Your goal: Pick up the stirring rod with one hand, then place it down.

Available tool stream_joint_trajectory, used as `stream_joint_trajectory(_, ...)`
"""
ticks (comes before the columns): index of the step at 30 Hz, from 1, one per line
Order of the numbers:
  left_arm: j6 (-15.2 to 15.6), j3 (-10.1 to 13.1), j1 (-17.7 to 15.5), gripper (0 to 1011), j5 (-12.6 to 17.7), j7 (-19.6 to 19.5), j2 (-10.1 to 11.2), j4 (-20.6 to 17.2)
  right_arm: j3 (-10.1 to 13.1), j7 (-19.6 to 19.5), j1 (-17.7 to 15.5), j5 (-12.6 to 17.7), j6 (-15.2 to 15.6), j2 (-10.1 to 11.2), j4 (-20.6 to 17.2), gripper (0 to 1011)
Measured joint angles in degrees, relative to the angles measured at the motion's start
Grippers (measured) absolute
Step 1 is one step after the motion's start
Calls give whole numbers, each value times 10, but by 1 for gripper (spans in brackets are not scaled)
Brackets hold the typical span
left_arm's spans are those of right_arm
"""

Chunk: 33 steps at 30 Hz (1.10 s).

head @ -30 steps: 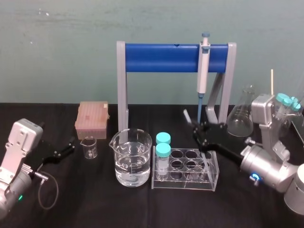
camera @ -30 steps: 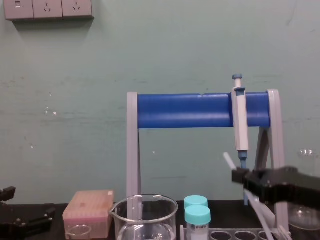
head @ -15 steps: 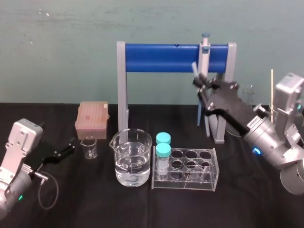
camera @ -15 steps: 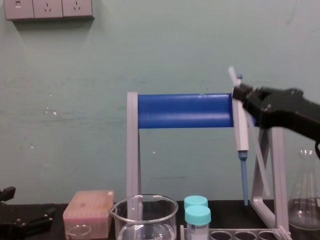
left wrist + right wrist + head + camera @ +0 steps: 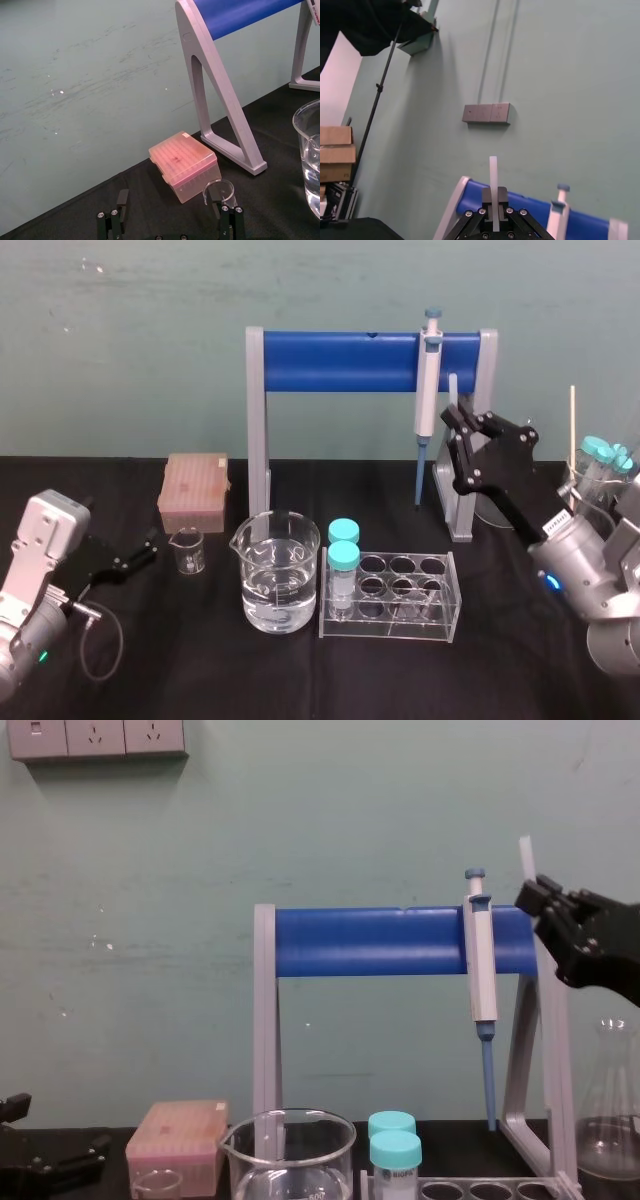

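Our right gripper (image 5: 456, 420) is clamped on the rod (image 5: 452, 388), upright in the air beside the pipette (image 5: 428, 380). It looks like thin plastic, so we judge it light, stiff and slick; best gripped gently, mid-length. Left gripper (image 5: 145, 552) parked low at the left, fingers spread.

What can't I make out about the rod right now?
- Head view: the stirring rod below the right gripper, hidden behind its fingers and arm.
- Right wrist view: the rod's lower part, hidden inside the gripper.
- Left wrist view: the base of the parked left gripper, cut off by the bottom edge.
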Motion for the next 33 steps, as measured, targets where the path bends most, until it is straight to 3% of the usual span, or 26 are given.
stream_joint_trajectory(6,0,0,0,1000,0,0,0,0,8,3,-7,6,12,-2,7,60)
stream_joint_trajectory(33,0,0,0,1000,0,0,0,0,4,3,-5,5,10,-1,4,60)
